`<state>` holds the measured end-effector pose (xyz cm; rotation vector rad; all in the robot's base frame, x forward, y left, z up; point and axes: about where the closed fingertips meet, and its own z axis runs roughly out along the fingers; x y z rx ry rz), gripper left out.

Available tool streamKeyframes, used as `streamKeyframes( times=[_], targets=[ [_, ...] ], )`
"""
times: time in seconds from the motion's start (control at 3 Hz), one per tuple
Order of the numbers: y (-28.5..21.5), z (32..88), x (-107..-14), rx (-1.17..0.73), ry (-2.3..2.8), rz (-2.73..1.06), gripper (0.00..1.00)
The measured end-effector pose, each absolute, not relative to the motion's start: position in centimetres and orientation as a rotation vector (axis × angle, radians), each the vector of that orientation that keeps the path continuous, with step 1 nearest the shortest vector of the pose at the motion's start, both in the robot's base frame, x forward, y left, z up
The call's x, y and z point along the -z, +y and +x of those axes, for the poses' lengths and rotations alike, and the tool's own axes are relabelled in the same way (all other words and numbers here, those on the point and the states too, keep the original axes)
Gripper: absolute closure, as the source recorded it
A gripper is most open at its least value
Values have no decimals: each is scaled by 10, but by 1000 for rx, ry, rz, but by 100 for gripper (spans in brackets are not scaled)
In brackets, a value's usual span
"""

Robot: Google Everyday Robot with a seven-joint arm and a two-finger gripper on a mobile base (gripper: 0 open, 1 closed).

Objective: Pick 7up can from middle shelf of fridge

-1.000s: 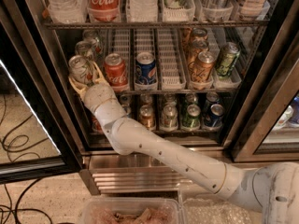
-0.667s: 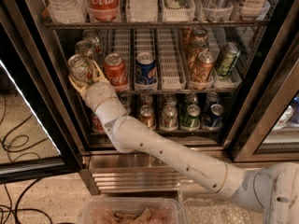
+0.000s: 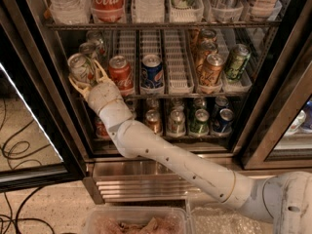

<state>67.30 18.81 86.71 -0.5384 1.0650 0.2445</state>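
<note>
Camera view: gripper (image 3: 87, 78) around 7up can (image 3: 81, 67)

A: Where is the gripper (image 3: 87, 77) hanging?
B: At the left end of the middle shelf (image 3: 178, 57), its fingers (image 3: 101, 71) clasping the 7up can (image 3: 80, 67), which is tilting a little.
A: What's standing beside it?
B: A red can (image 3: 120, 73) just to its right, then a blue can (image 3: 152, 71). Orange cans (image 3: 210, 68) and a green can (image 3: 236, 61) are sitting farther right.
A: And the arm (image 3: 170, 162)?
B: It's reaching up across the fridge (image 3: 273, 82), passing over its steel base (image 3: 141, 185).
</note>
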Motion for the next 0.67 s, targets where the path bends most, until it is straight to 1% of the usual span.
streamKeyframes(
  times=[0.67],
  targets=[
    [177, 675, -887, -225, 998, -497, 100]
  ],
)
